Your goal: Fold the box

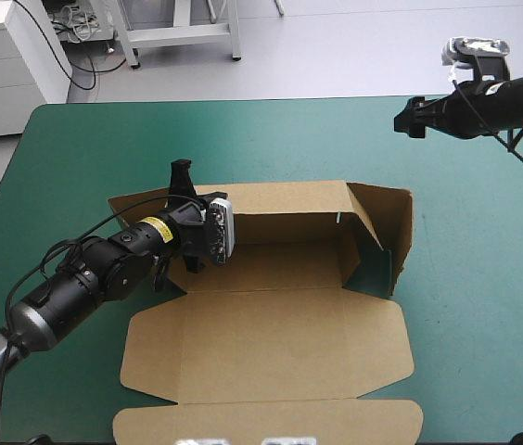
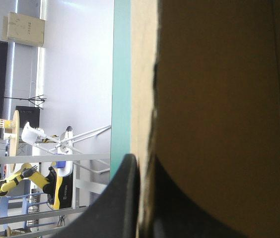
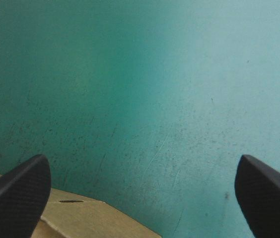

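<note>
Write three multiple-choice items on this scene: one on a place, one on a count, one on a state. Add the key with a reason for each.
1. Where is the right gripper?
A. Inside the box
B. Over the teal-green cover, beyond the box's far right corner
C. At the table's left edge

2. How many grippers hold the box?
A. None
B. One
C. Two

3. How does the box's right end wall stand?
A. Flat on the cover
B. Raised
C. Torn off

Key:
1 B, since the right wrist view shows bare cover between its open fingers, with only a corner of the box nearby.
2 B, since only the left gripper is shut on the board.
3 B, since the high view shows it standing up from the base.
</note>
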Tool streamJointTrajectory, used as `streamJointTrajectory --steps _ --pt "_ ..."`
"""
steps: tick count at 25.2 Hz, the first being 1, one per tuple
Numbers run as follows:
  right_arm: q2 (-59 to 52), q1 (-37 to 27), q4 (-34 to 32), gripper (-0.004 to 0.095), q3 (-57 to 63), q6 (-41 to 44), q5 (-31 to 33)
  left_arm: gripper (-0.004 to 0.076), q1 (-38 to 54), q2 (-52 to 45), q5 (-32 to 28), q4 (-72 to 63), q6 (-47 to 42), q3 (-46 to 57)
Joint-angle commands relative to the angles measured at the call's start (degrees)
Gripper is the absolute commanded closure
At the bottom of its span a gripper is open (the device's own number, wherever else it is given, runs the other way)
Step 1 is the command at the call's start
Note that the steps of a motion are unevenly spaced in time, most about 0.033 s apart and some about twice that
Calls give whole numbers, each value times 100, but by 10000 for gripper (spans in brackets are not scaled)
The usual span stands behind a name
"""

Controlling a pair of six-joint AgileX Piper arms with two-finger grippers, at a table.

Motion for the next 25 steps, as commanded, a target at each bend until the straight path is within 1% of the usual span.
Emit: streamJointTrajectory --steps 1,4,12,19,23,25 --pt "129 -21 348 -19 -229 -11 -140 732 -33 -91 -62 -207 -98 -139" --pt "518 -8 579 -17 -229 -28 26 732 -33 -91 -62 -247 -109 -139" --pt "548 -8 509 -18 568 -28 52 732 -33 -91 -51 -292 -109 -139" --pt "130 -8 587 42 1619 -460 52 732 -33 -91 1 -292 -109 -139" --pt "-308 -8 604 84 2198 -644 -181 732 -33 -91 50 -292 -109 -139" --pt "-532 -8 792 97 2495 -841 -353 732 -33 -91 87 -292 -109 -139"
